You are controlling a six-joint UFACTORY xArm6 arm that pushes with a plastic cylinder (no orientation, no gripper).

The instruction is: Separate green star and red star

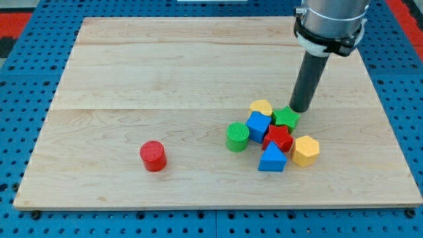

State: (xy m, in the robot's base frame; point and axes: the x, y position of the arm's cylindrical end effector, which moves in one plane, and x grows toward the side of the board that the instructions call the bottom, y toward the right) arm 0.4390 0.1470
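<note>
Seemingly my tip [301,110] touches the green star [286,118] on the wooden board [165,79].

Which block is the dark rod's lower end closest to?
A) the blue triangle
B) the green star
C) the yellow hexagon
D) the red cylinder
B: my tip sits right at the upper edge of the green star, while the red cylinder lies far off toward the view's left.

My tip [301,110] touches the green star [286,118] from the view's top; the red star [278,138] sits just below (touching it).
</note>
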